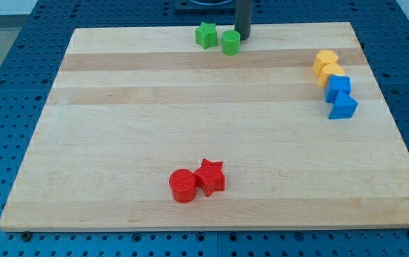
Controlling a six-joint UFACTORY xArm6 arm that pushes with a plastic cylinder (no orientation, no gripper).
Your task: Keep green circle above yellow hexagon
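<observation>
The green circle (230, 42) sits near the top edge of the wooden board (118, 143), just right of a green star (205, 35). My tip (243, 38) stands right beside the green circle, at its upper right, touching or nearly touching it. The yellow hexagon (325, 60) lies at the view's right, with a second yellow block (332, 73) just below it. The green circle is higher in the view than the yellow hexagon and well to its left.
A blue block (339, 88) and a blue triangular block (343, 106) lie below the yellow ones at the right. A red circle (183, 186) and a red star (210, 176) sit together near the bottom middle. Blue perforated table surrounds the board.
</observation>
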